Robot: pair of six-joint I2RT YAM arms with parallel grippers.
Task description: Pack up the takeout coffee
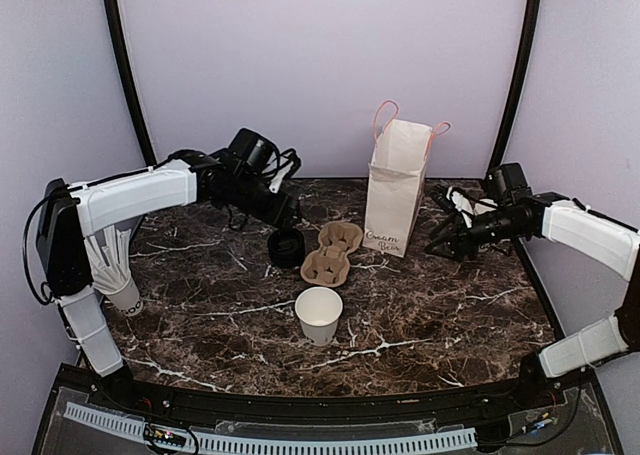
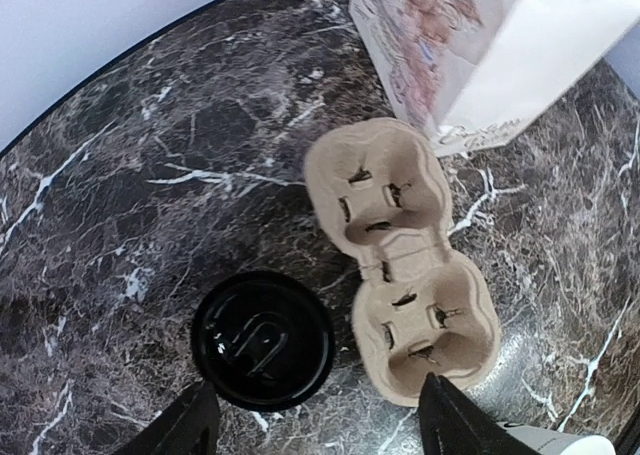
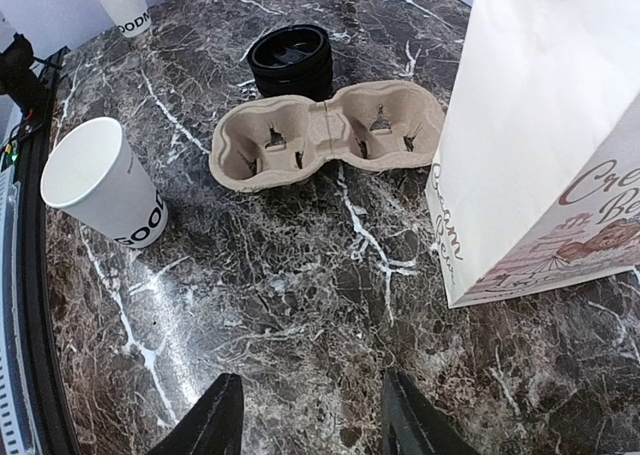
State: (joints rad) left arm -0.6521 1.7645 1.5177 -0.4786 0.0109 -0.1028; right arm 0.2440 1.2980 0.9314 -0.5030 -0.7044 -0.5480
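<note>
No white cup with a black lid shows in any view. A stack of black lids (image 1: pixel 287 247) stands left of a brown cardboard cup carrier (image 1: pixel 332 253). A white cup without a lid (image 1: pixel 318 315), with black lettering near its base, stands in front of them. My left gripper (image 1: pixel 283 213) is open and empty, hovering above the lids (image 2: pixel 262 340), which lie just ahead of its fingertips (image 2: pixel 320 427). My right gripper (image 1: pixel 445 243) is open and empty, high over bare marble (image 3: pixel 312 415), right of the paper bag (image 1: pixel 395 190). The lids (image 3: pixel 290 60), carrier (image 3: pixel 325 135) and open cup (image 3: pixel 95 185) lie ahead of it.
The white paper bag with pink handles stands upright at the back centre, close to the right of the carrier (image 2: pixel 400 245) and beside my right gripper (image 3: pixel 550 125). A white cup holding white straws (image 1: pixel 122 280) stands at the left by my left arm. Purple walls enclose the marble table.
</note>
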